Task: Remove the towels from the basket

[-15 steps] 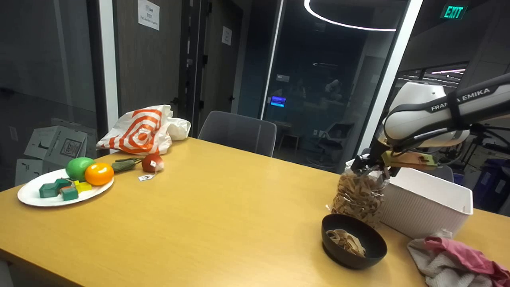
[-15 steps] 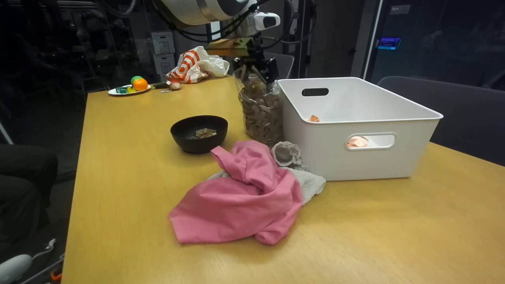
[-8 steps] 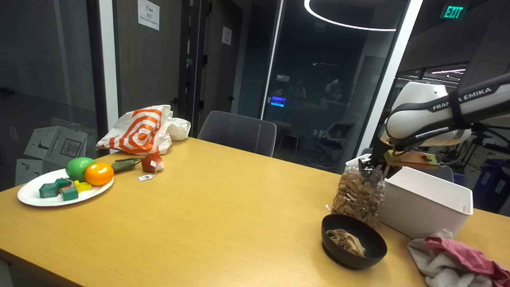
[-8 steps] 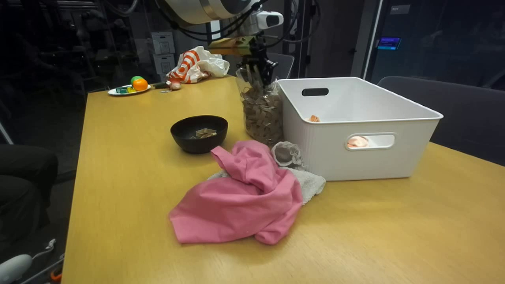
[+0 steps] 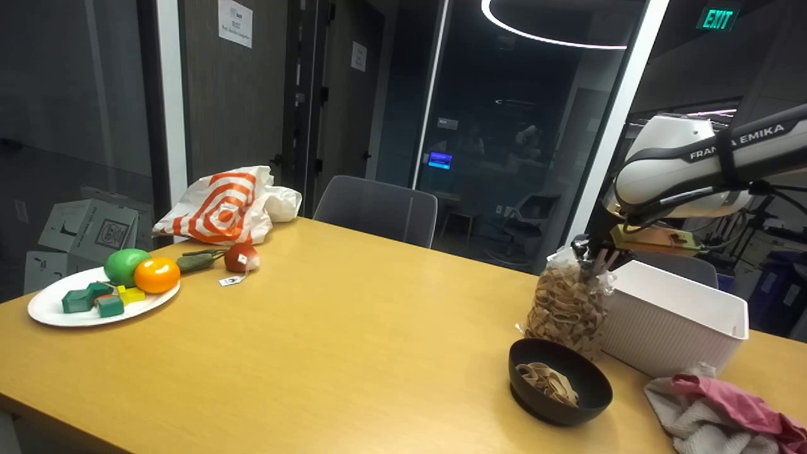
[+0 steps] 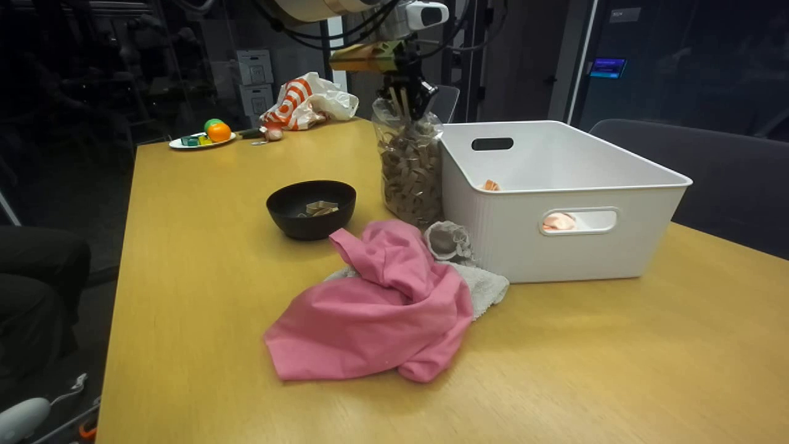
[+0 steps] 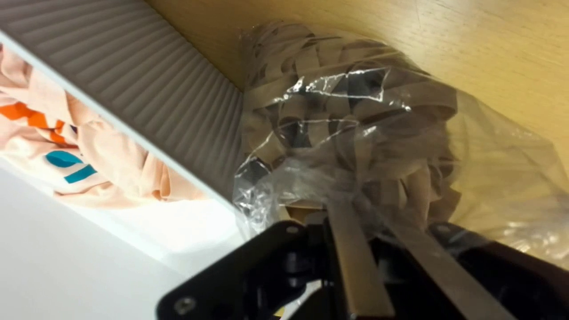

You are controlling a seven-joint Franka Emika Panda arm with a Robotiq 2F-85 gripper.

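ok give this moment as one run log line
fingers: at top of plastic bag, grip unclear | basket: peach cloth inside | pink towel, grey towel: on table beside basket

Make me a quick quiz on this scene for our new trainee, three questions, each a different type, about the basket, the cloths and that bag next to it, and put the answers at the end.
1. Multiple choice: how does the clear bag of tan strips stand to the white basket? A, inside it; B, beside it; C, beneath it.
2. True or false: no cloth lies in the basket.
3. Short answer: what does the pink towel partly cover, besides the table?

Key:
1. B.
2. False; the wrist view shows peach cloth inside.
3. A grey cloth.
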